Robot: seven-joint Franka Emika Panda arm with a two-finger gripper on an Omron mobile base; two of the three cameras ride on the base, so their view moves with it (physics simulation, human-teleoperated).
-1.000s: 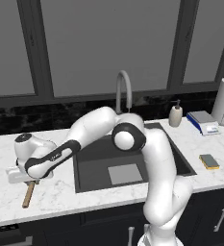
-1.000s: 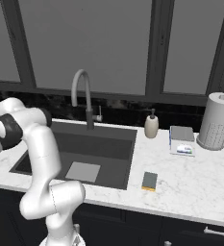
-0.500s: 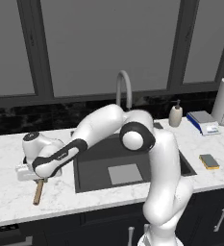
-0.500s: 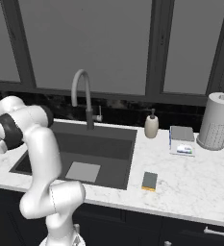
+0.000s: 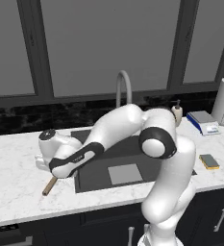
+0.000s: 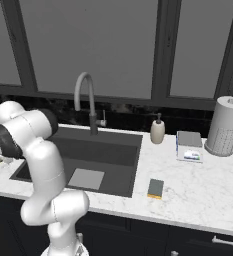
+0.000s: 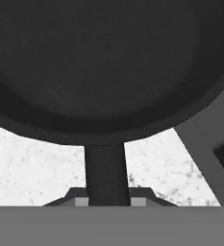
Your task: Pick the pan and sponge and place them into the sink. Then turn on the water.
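In the left base view we see the pan [image 5: 50, 184] left of the sink [image 5: 99, 178] held above the counter [image 5: 17, 192], only its wooden handle visible under the hand; nothing lies in the basin yet, and no water runs.

In the right base view the sponge [image 6: 155, 188] waits on the marble right of the sink (untouched).

In the hand view the gripper [image 7: 107, 201] is clenched on the pan's neck; we judge the sink rim close by, with the pan already lifted.

sink [image 5: 92, 180]: basin open | faucet [image 5: 123, 86]: blocks rear rim
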